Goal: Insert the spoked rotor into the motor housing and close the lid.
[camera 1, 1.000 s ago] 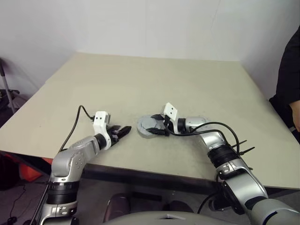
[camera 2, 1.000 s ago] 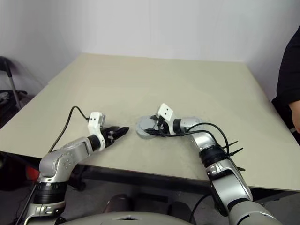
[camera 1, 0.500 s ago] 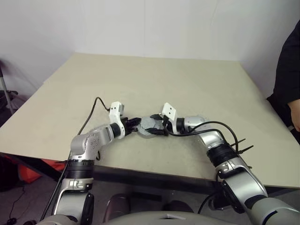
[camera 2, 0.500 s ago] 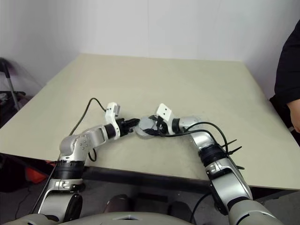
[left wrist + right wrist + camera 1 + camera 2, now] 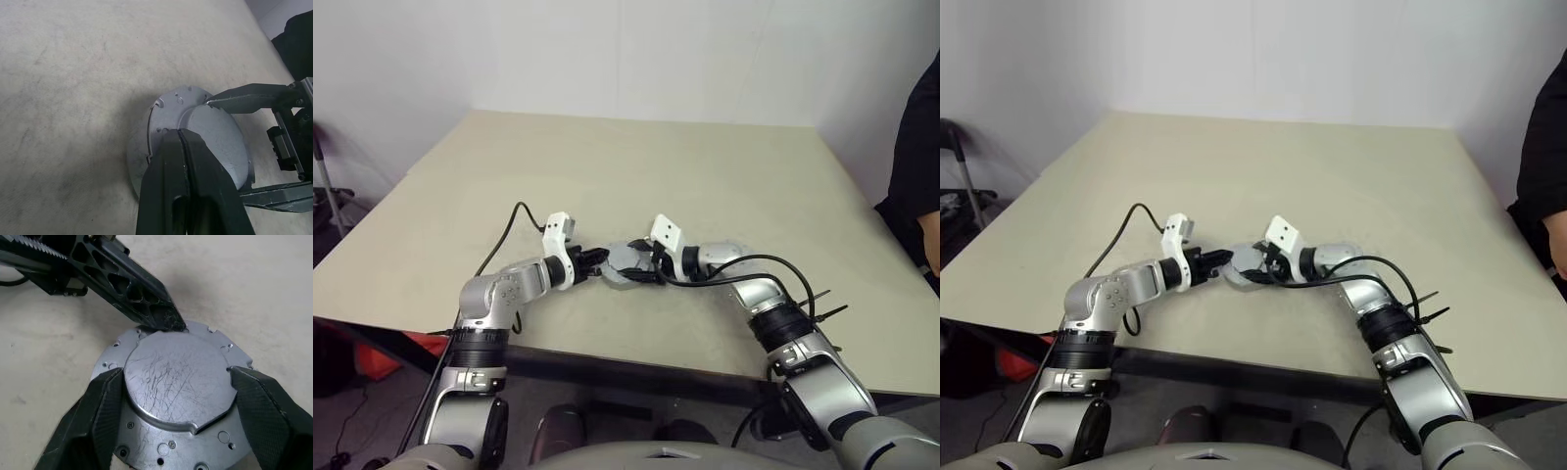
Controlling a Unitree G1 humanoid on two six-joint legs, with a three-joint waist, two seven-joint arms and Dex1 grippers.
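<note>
A round grey metal disc with a notched rim and a raised, scratched centre, the lid (image 5: pixel 171 443), lies flat near the table's front edge (image 5: pixel 625 258). It seems to cap a short round body, but I cannot tell if that is the motor housing. The spoked rotor is hidden. My right gripper (image 5: pixel 176 376) is open. Its fingers (image 5: pixel 98 416) stand close on either side of the raised centre. My left gripper (image 5: pixel 182 134) is shut, its joined tips resting on the disc at the edge of the raised centre (image 5: pixel 602 260).
The beige table (image 5: pixel 607 166) stretches away behind the disc, and its front edge runs just below both hands. A person in dark clothes (image 5: pixel 915 166) stands at the table's right side. A black cable (image 5: pixel 514 220) loops from my left wrist.
My left arm swung in to the right, shut its gripper and brought its tips onto the disc, then held still. The right hand stayed at the disc.
</note>
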